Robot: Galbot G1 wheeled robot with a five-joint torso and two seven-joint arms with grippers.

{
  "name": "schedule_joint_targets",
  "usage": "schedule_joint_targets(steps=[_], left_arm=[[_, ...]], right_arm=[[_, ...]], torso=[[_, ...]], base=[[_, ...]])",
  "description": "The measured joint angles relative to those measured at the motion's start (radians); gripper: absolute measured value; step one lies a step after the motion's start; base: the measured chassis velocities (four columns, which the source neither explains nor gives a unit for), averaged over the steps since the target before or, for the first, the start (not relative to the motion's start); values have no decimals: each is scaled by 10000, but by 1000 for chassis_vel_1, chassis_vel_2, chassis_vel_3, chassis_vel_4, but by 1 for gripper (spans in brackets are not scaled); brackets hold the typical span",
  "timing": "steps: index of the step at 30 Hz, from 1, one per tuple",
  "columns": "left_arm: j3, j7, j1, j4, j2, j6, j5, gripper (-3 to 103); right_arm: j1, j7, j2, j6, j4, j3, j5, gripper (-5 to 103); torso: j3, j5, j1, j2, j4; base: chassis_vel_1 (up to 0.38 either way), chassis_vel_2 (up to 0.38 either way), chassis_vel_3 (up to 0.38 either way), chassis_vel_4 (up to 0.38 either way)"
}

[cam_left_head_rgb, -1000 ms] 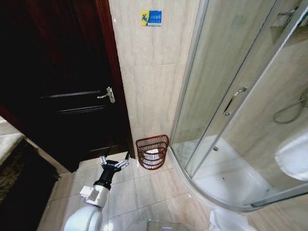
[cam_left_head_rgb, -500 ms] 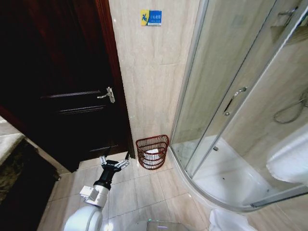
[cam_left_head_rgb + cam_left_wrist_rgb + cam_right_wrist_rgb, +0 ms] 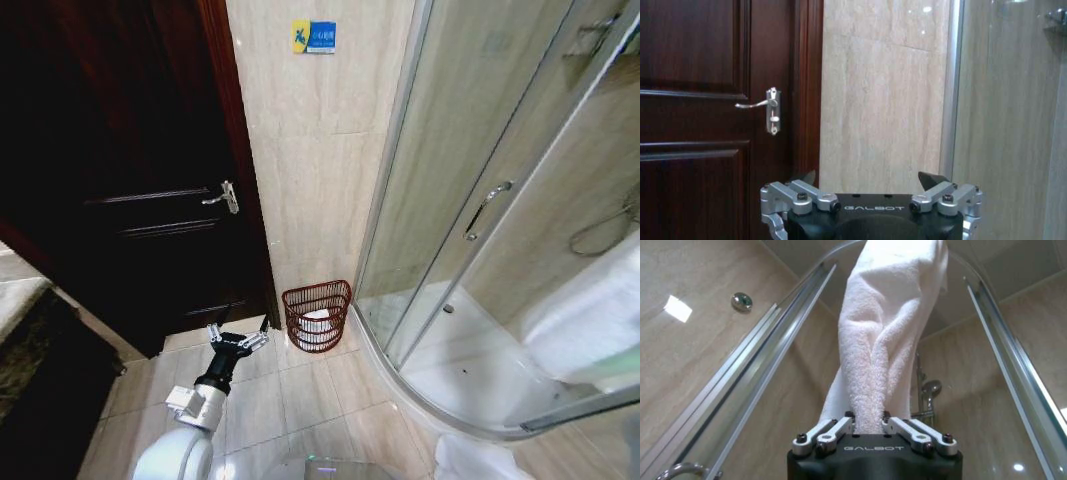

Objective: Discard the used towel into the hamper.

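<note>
- I see the white terry-cloth towel [image 3: 883, 340] pinched between the fingers of my right gripper [image 3: 867, 422], rising in a long fold from the jaws, with the glass shower enclosure [image 3: 470, 200] behind it.
- The round reddish-brown lattice hamper [image 3: 317, 315] stands on the tiled floor against the beige wall, beside the enclosure's rail.
- My left gripper [image 3: 238, 340] hangs spread apart and empty, near the hamper, before the dark wooden door [image 3: 120, 170].

Hamper [image 3: 317, 314]: I saw a small round reddish-brown basket with open lattice sides, upright on the floor tiles, far ahead against the wall, just left of the shower enclosure's curved base; something white lay inside.

Towel [image 3: 883, 335]: I saw white terry cloth bunched into a long twisted fold, pinched at one end, at the scene's right by the shower.
</note>
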State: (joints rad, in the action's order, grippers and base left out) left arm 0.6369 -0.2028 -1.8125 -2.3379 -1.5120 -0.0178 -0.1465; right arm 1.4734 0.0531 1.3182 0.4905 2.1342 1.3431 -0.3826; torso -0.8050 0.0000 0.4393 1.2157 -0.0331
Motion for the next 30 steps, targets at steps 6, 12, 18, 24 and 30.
schedule_joint_targets(steps=[6, 12, 18, 24, 30], left_arm=[[0, 0, 0, 0, 0, 0, 0, 100], [0, 0, 0, 0, 0, 0, 0, 100], [0, 0, 0, 0, 0, 0, 0, 100], [0, 0, 0, 0, 0, 0, 0, 100], [0, 0, 0, 0, 0, 0, 0, 100]], right_arm=[[6, -7, 221, 319, -137, -210, 290, 12], [43, -33, 377, 737, -429, -352, 503, 12], [142, -47, 500, 987, -593, -370, 584, 12], [191, -51, 668, 1236, -739, -495, 754, 12], [305, -46, 989, 1577, -942, -804, 1021, 12]], torso=[[0, 0, 0, 0, 0], [0, 0, 0, 0, 0], [0, -1, 0, 0, 0], [0, 0, 0, 0, 0], [0, 1, 0, 0, 0]], base=[[0, 0, 0, 0], [0, 0, 0, 0], [0, 0, 0, 0], [0, 0, 0, 0], [0, 0, 0, 0]])
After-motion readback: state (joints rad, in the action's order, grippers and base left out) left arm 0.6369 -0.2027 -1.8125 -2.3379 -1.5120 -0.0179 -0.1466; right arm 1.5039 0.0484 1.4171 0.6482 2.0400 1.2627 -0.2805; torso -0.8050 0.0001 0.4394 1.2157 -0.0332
